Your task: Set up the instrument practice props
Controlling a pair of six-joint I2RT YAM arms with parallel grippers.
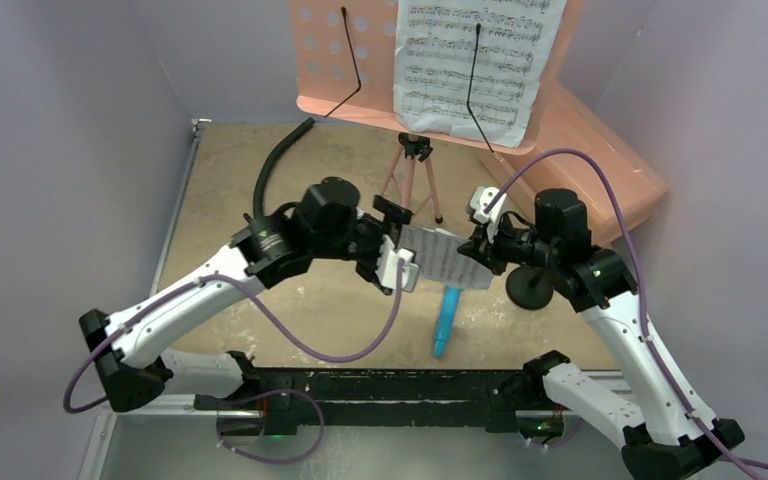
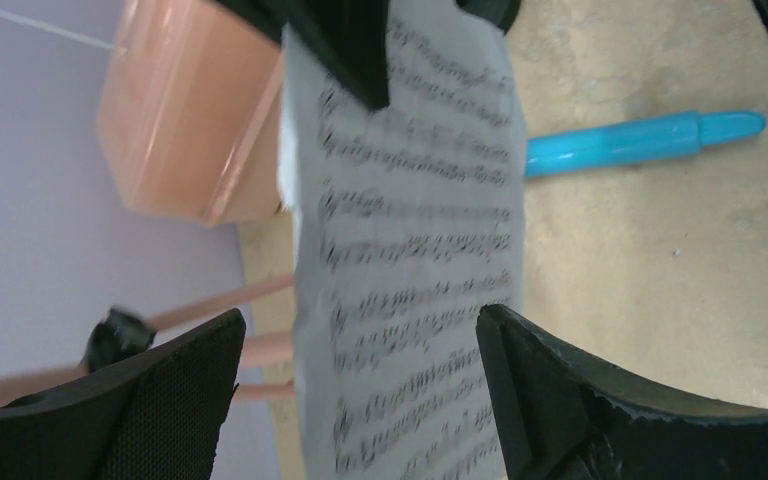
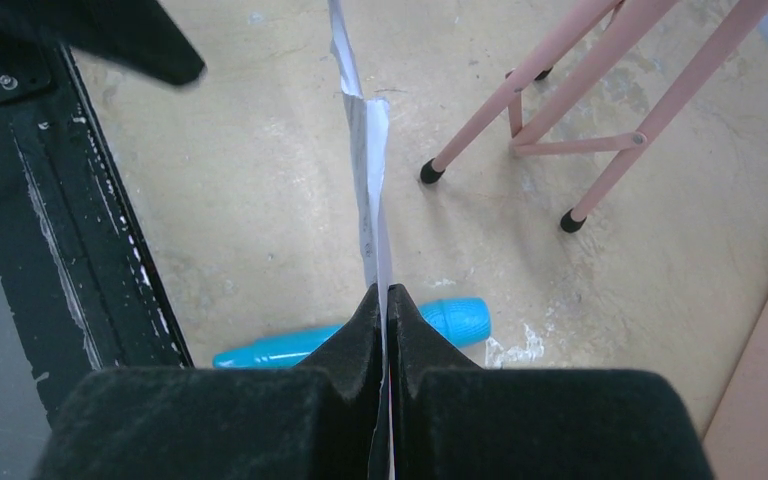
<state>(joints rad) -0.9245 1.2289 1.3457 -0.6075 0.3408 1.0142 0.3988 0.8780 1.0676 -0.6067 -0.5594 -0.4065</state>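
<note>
Microphone (image 1: 446, 322), blue toy, lies flat by the tabletop's near edge. Above it the right gripper (image 3: 382, 300) pinches the second sheet-music page (image 1: 447, 257) edge-up; the left gripper (image 2: 360, 320) straddles it, jaws spread, probably a handoff. Far edge: pink music stand (image 1: 350, 60) already holds one page (image 1: 475, 60).

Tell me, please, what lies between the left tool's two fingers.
A white sheet-music page, pinched by the shut right tool, stands between the open fingers of the left tool, as the left wrist view shows.

Music stand (image 1: 320, 92) top beyond frame
</note>
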